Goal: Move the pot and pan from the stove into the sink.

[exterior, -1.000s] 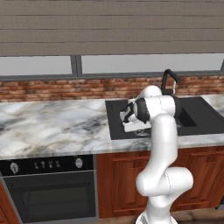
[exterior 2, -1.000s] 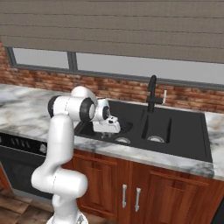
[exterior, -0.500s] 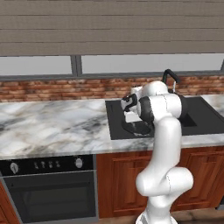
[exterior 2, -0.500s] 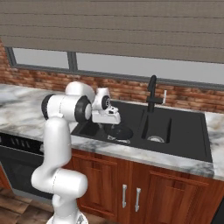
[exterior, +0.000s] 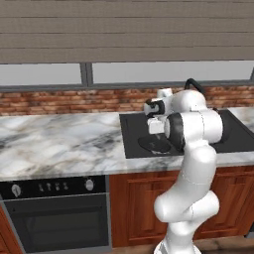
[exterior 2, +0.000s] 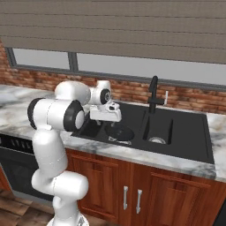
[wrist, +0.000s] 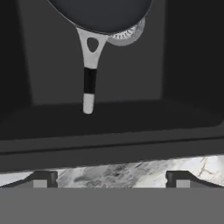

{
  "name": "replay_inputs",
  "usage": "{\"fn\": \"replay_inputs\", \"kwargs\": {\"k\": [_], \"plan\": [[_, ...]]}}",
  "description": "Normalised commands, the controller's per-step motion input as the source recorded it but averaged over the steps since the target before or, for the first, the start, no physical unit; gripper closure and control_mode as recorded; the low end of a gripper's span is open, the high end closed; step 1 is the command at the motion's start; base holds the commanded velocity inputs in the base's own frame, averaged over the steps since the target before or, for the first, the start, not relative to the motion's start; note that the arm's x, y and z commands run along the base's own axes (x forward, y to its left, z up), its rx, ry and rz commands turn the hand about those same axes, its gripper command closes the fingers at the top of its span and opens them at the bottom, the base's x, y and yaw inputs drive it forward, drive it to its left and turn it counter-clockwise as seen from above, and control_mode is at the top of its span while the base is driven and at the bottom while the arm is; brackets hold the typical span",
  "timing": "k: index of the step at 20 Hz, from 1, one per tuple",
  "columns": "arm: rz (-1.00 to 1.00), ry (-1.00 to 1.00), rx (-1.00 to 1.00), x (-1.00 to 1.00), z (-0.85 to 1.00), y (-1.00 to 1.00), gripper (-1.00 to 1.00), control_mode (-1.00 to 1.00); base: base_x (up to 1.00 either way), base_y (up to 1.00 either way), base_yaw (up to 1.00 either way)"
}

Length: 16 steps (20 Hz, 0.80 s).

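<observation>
The pan (wrist: pixel 103 13) is seen lying in the sink (exterior 2: pixel 176 115) (handle toward the hand). The gripper (wrist: pixel 109 180) is held wide open, empty. The pot is judged next to be fetched.

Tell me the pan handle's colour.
Silver with a black band; the pan itself is dark grey. Hand view shows it best.

Even, soft rendered light fills both base views, with no hard shadows and only a faint sheen on the marble counter (exterior: pixel 59 144). The sink (exterior 2: pixel 185 132) reads as a flat dark mass with little inner detail. In the hand view the basin ahead of the fingertips is dim, the pan (wrist: pixel 103 15) slightly soft-edged.
</observation>
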Motion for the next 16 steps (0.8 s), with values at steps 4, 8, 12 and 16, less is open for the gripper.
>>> {"fn": "replay_inputs", "kwargs": {"k": [4, 8, 12, 16], "plan": [[0.03, -0.06, 0.06, -1.0, 0.5, -0.1, -1.0, -1.0, 0.0, 0.0, 0.0], [0.04, -0.11, 0.05, -1.0, 0.46, -0.02, -1.0, -1.0, 0.0, 0.0, 0.0], [0.04, -0.22, 0.02, -0.86, 0.39, 0.0, -1.0, -1.0, 0.0, 0.0, 0.0], [0.04, -0.37, 0.0, -0.7, 0.32, 0.0, -1.0, -1.0, 0.0, 0.0, 0.0]]}}
